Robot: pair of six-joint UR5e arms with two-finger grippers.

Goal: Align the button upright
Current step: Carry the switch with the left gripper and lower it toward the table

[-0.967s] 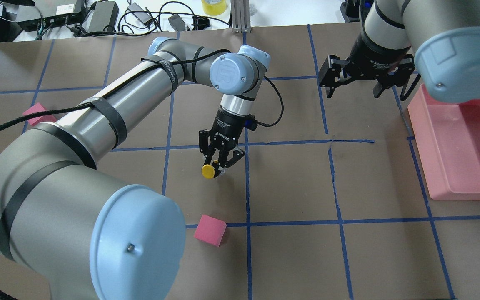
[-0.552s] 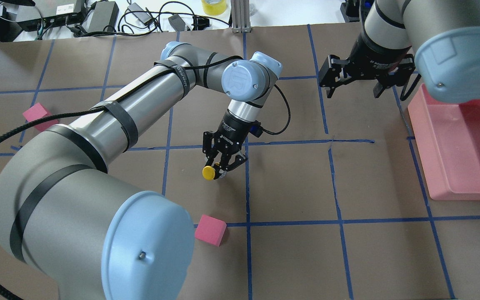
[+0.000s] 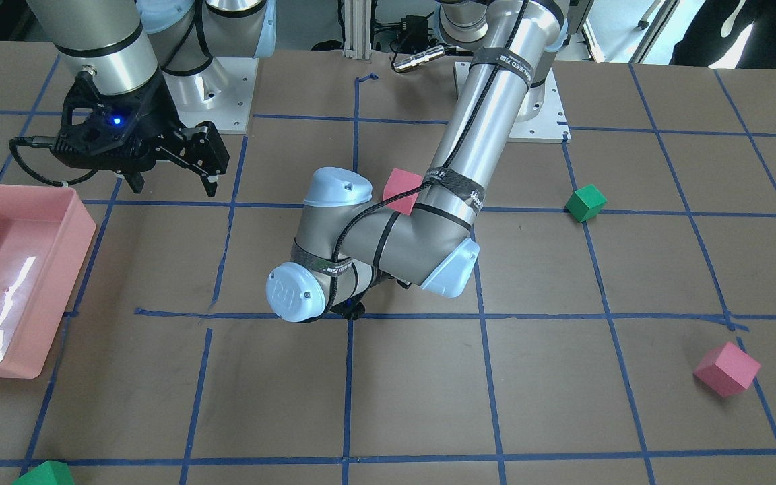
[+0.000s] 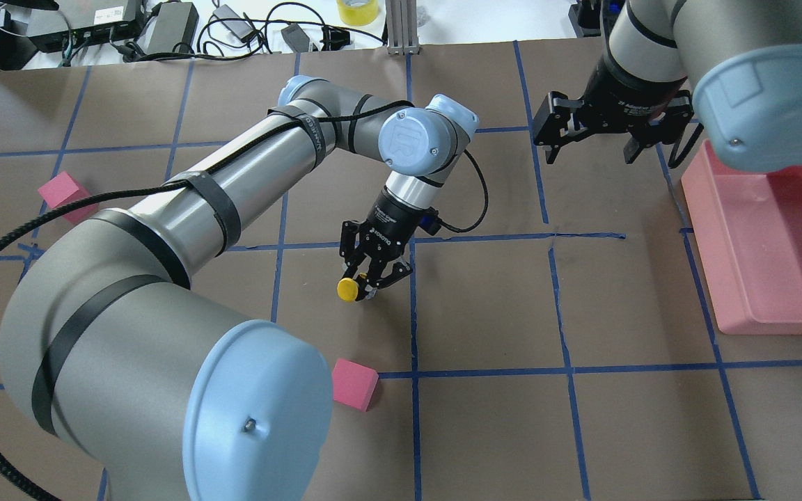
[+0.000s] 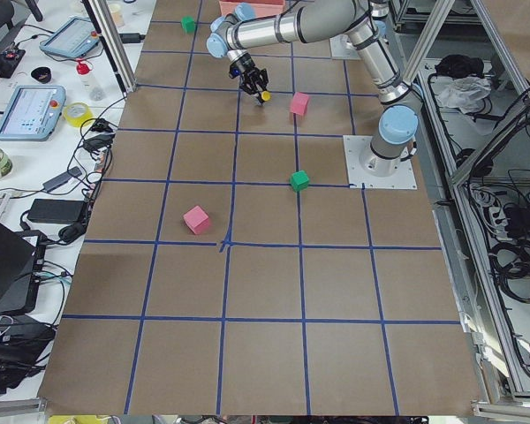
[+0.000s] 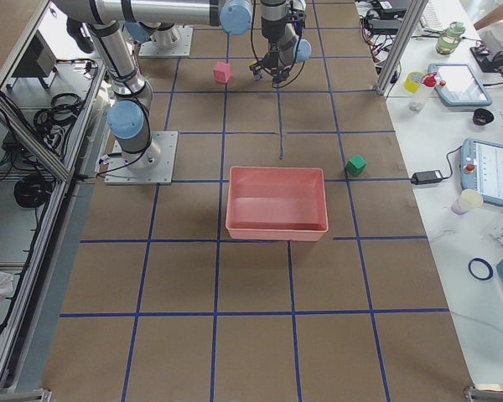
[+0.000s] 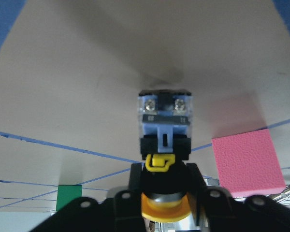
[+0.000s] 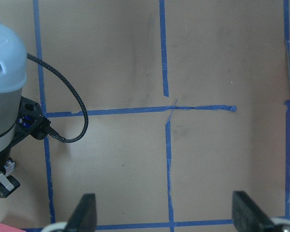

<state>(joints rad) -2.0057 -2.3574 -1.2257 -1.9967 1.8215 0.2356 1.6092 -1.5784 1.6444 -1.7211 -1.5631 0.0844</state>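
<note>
The button (image 4: 354, 288) has a yellow cap and a black and blue-grey base. My left gripper (image 4: 367, 282) is shut on it, just above the table near a blue tape line. It is held tilted, cap toward the near left. In the left wrist view the button (image 7: 164, 128) points base-first away from the camera, with the fingers (image 7: 195, 181) clamped at its neck. In the front-facing view the left arm's elbow hides it. My right gripper (image 4: 592, 147) is open and empty, hovering at the far right, and it also shows in the right wrist view (image 8: 166, 217).
A pink tray (image 4: 770, 243) stands at the right edge. One pink cube (image 4: 354, 384) lies near the button, another (image 4: 63, 193) at the far left. A green cube (image 3: 585, 203) lies on the left arm's side, and another (image 3: 44, 473) at the far corner.
The left arm's elbow and wrist have shifted slightly to the right, which turned the gripper a little. The button has stayed at nearly the same spot. The right arm has not moved.
</note>
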